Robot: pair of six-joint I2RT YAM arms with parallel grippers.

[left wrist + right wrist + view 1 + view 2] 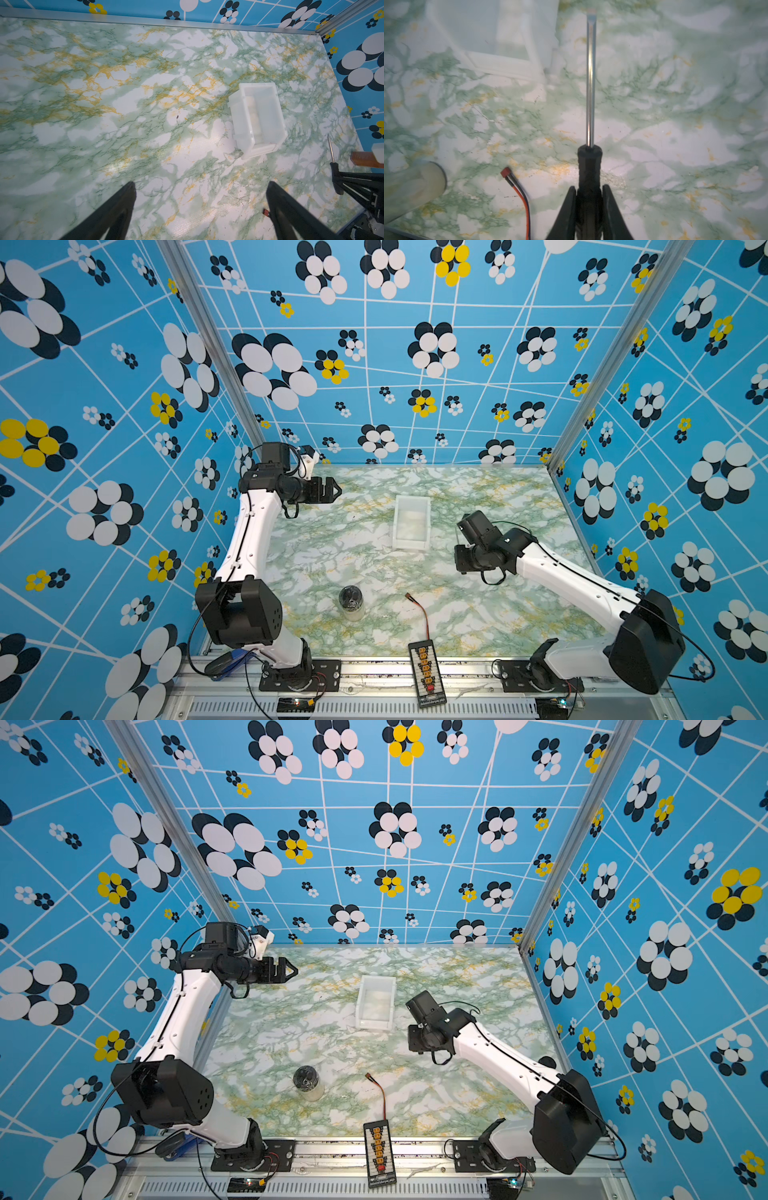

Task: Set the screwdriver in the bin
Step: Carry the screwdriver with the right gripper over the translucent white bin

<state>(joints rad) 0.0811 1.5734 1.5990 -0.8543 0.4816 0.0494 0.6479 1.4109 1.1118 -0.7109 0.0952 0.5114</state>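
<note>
The screwdriver (589, 166) has a black handle and a thin silver shaft (590, 72). My right gripper (588, 188) is shut on its handle, and the shaft points straight out ahead of the jaws. In the left wrist view the screwdriver (332, 151) shows just right of the bin (239, 116). The white bin (410, 545) (375, 1025) sits mid-table with nothing in it. In both top views the right wrist hides the right gripper's fingers and the screwdriver. My left gripper (332, 490) (200, 187) hovers open at the far left of the table, with nothing between its fingers.
A clear jar with a dark lid (351, 603) (308, 1082) stands near the front of the table. A red-black wire with a red connector (419, 612) (519, 191) runs to a black connector board (427, 672) on the front rail. Patterned walls close in three sides.
</note>
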